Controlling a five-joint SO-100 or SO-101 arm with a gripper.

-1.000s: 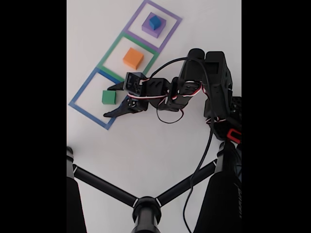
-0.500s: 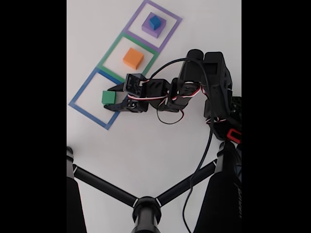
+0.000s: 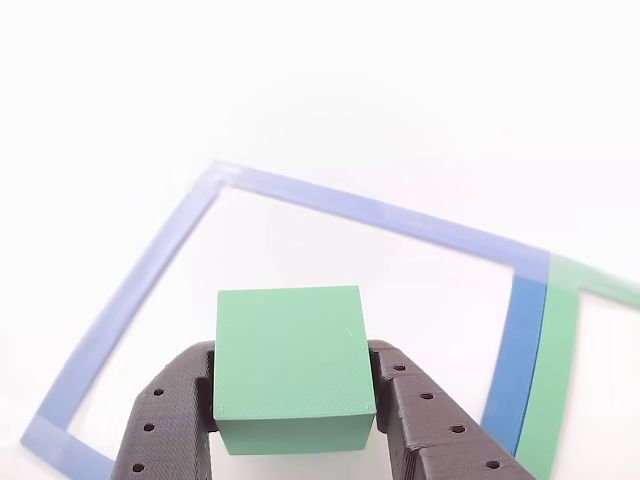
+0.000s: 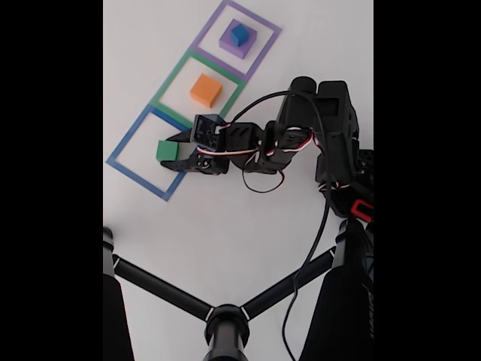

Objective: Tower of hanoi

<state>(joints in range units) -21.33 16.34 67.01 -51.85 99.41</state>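
The green block [image 4: 166, 150] rests inside the flat blue outline [image 4: 125, 143] on the white table. My gripper [image 4: 175, 151] is shut on it. In the other view its two black fingers [image 3: 170, 415] press against the left and right sides of the green block [image 3: 290, 360]. The orange block [image 4: 205, 90] sits alone in the green outline [image 4: 170, 77]. Farther back, the small blue cube [image 4: 239, 33] sits on top of the purple block [image 4: 234, 47] inside the purple outline [image 4: 212, 25].
My arm's black body [image 4: 323, 128] and its cables stand at the right of the fixed view. Black tripod legs [image 4: 169, 293] cross the bottom of that view. The white table between the outlines and the tripod is bare.
The jaws, spread wide beside the green block a second ago, have closed onto its two sides. The other blocks have not moved.
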